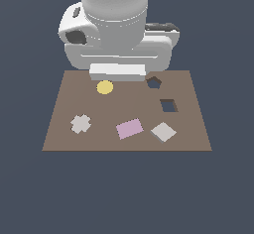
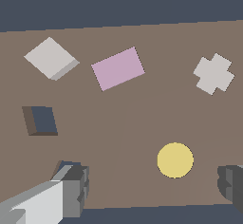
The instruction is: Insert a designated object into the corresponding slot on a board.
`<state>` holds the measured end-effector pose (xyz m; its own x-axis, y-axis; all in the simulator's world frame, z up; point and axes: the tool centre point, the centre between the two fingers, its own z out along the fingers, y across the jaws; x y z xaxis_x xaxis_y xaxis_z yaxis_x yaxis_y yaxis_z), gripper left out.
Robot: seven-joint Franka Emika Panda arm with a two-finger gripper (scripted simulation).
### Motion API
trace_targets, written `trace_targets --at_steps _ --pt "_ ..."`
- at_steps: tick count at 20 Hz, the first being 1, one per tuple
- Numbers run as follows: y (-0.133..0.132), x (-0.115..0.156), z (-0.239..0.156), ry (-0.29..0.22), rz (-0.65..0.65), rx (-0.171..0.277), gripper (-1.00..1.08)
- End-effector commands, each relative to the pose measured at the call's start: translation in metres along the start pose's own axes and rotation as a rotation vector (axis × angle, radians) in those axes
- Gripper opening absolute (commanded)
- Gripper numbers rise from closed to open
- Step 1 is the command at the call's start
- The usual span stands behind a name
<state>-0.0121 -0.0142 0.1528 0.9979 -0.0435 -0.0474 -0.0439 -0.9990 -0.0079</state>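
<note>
In the exterior view the grey square block (image 1: 163, 132) lies on the brown board (image 1: 64, 134), just nearer than the square slot (image 1: 168, 105). In the wrist view the gripper (image 2: 154, 185) looks spread and empty, fingers (image 2: 71, 186) straddling the yellow disc (image 2: 175, 160).

gripper (image 2: 154, 190): fingers hidden behind arm body in exterior view; wrist view cuts both fingers at picture edge
arm (image 1: 116, 25): top cut off by exterior view's edge
board (image 1: 64, 139): far edge partly hidden by arm; wrist view crops its sides
pentagon hole (image 2: 64, 163): mostly hidden behind one finger in wrist view
</note>
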Motion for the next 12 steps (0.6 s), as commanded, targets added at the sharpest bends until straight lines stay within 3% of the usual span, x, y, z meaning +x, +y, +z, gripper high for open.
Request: trace_targets --at_steps 1,12 --pt "0.000 0.000 0.000 0.000 0.000 0.000 1.00" --pt "-0.009 0.019 0.013 0.005 -0.106 -0.003 1.00"
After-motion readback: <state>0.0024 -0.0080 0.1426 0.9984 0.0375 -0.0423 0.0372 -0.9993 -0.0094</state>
